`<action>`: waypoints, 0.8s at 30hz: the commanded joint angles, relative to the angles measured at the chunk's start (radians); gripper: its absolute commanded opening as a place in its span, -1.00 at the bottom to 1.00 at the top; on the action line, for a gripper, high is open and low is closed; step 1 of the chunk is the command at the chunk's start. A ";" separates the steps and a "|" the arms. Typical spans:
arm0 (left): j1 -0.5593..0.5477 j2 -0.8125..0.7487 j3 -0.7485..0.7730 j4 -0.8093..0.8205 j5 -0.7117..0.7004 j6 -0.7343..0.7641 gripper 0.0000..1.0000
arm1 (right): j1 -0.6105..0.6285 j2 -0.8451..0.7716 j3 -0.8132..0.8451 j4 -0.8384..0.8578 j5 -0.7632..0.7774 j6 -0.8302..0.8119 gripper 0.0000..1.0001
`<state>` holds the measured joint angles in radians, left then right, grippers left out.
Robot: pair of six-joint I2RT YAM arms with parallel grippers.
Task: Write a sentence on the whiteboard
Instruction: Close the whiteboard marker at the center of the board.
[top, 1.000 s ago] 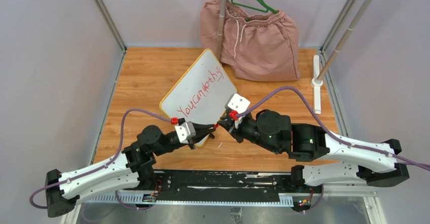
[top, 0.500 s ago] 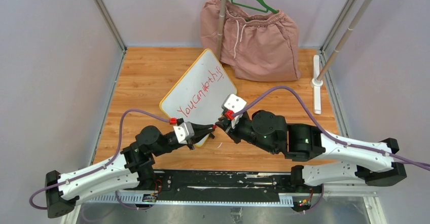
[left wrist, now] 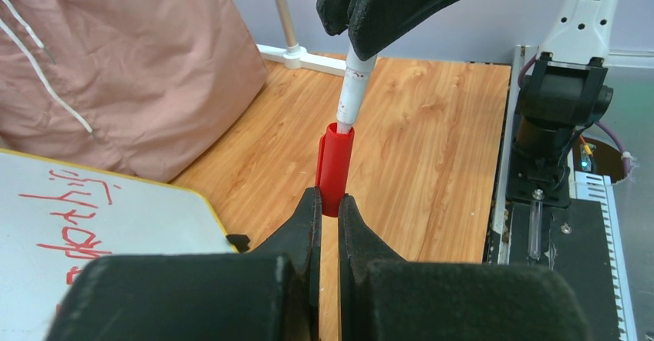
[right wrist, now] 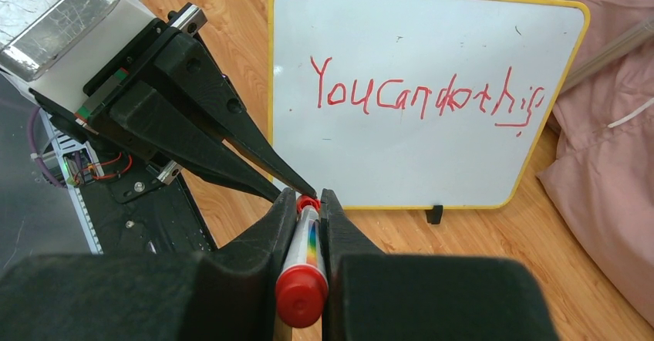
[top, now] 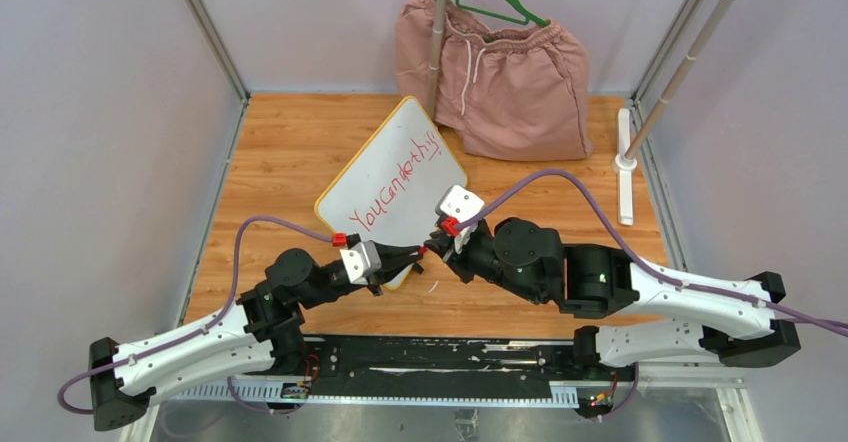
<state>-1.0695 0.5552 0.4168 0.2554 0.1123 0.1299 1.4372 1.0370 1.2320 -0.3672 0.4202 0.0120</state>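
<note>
Two pincers meet just beside the near corner of the small white, yellow-rimmed rectangular whiteboard [top: 375, 177], which sits on the wooden counter [top: 280, 152]. One line of red handwritten lettering [right wrist: 424, 98] crosses it, the last part underlined. The left pincer [left wrist: 330, 202] is clamped on one red plastic cap [left wrist: 335, 167]. The right pincer [right wrist: 308, 202] is clamped on one slim white-barrelled marker [left wrist: 353, 86], whose tip stands at the cap's mouth. Both pieces look light, stiff and smooth, so probably slippery. Mid-barrel seems the safest hold, pushing straight along the axis. The one whiteboard is likely light enough to slide on its feet, so it is best steadied by the rim.
</note>
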 commanded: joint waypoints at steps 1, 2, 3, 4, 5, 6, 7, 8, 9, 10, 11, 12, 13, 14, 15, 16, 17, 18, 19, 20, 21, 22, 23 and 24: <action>-0.007 -0.017 0.005 0.029 0.004 -0.001 -1.00 | 0.012 0.003 0.003 -0.008 0.022 0.019 -1.00; -0.007 -0.020 0.005 0.030 0.003 -0.002 -1.00 | 0.011 0.006 0.002 -0.009 0.020 0.021 -1.00; -0.007 -0.022 0.005 0.030 0.004 -0.002 -1.00 | 0.012 0.009 0.000 -0.010 0.019 0.022 -1.00; -0.009 -0.023 0.006 0.030 0.003 -0.002 -1.00 | 0.011 0.012 -0.001 -0.010 0.017 0.023 -1.00; -0.008 -0.023 0.007 0.030 0.003 -0.003 -1.00 | 0.011 0.014 -0.002 -0.010 0.016 0.026 -1.00; -0.008 -0.025 0.007 0.030 0.003 -0.003 -1.00 | 0.011 0.017 -0.003 -0.010 0.016 0.026 -1.00; -0.008 -0.026 0.007 0.030 0.003 -0.003 -1.00 | 0.011 0.020 -0.002 -0.010 0.014 0.028 -1.00; -0.007 -0.026 0.008 0.030 0.005 -0.001 -1.00 | 0.011 0.023 -0.001 -0.010 0.014 0.029 -1.00; -0.008 -0.027 0.008 0.030 0.005 0.000 -1.00 | 0.011 0.026 0.000 -0.010 0.014 0.029 -1.00; -0.008 -0.028 0.008 0.030 0.006 -0.001 -1.00 | 0.011 0.029 0.000 -0.010 0.013 0.030 -1.00; -0.008 -0.030 0.008 0.030 0.006 -0.001 -1.00 | 0.011 0.032 0.000 -0.009 0.012 0.031 -1.00; -0.008 -0.033 0.008 0.030 0.008 -0.002 -1.00 | 0.011 0.033 0.000 -0.010 0.013 0.033 -1.00; -0.007 -0.033 0.008 0.030 0.008 -0.003 -1.00 | 0.011 0.036 0.000 -0.010 0.012 0.034 -1.00; -0.007 -0.035 0.008 0.030 0.007 -0.004 -1.00 | 0.011 0.038 0.001 -0.010 0.014 0.034 -1.00; -0.007 -0.037 0.009 0.030 0.007 -0.004 -1.00 | 0.011 0.040 0.001 -0.010 0.015 0.036 -1.00; -0.007 -0.039 0.009 0.030 0.009 -0.004 -1.00 | 0.011 0.042 0.000 -0.010 0.015 0.037 -1.00; -0.007 -0.041 0.010 0.030 0.010 -0.005 -1.00 | 0.011 0.044 0.000 -0.010 0.016 0.039 -1.00; -0.007 -0.043 0.010 0.030 0.009 -0.007 -1.00 | 0.011 0.046 0.000 -0.010 0.018 0.040 -1.00; -0.007 -0.044 0.011 0.030 0.010 -0.008 -1.00 | 0.011 0.048 0.001 -0.013 0.021 0.041 -1.00; -0.007 -0.046 0.012 0.030 0.010 -0.010 -1.00 | 0.011 0.051 0.002 -0.015 0.022 0.044 -1.00; -0.008 -0.048 0.014 0.030 0.010 -0.012 -1.00 | 0.011 0.054 0.003 -0.018 0.023 0.047 -1.00; -0.007 -0.049 0.017 0.030 0.007 -0.015 -1.00 | 0.011 0.058 0.003 -0.019 0.026 0.050 -1.00; -0.008 -0.051 0.020 0.030 0.004 -0.018 -1.00 | 0.010 0.059 0.000 -0.021 0.029 0.053 -1.00; -0.007 -0.054 0.024 0.031 0.002 -0.021 -1.00 | 0.009 0.061 -0.004 -0.021 0.033 0.055 -1.00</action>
<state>-1.0695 0.5259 0.4168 0.2329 0.1234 0.1230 1.4372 1.0828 1.2320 -0.3653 0.4229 0.0422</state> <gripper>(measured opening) 0.051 0.132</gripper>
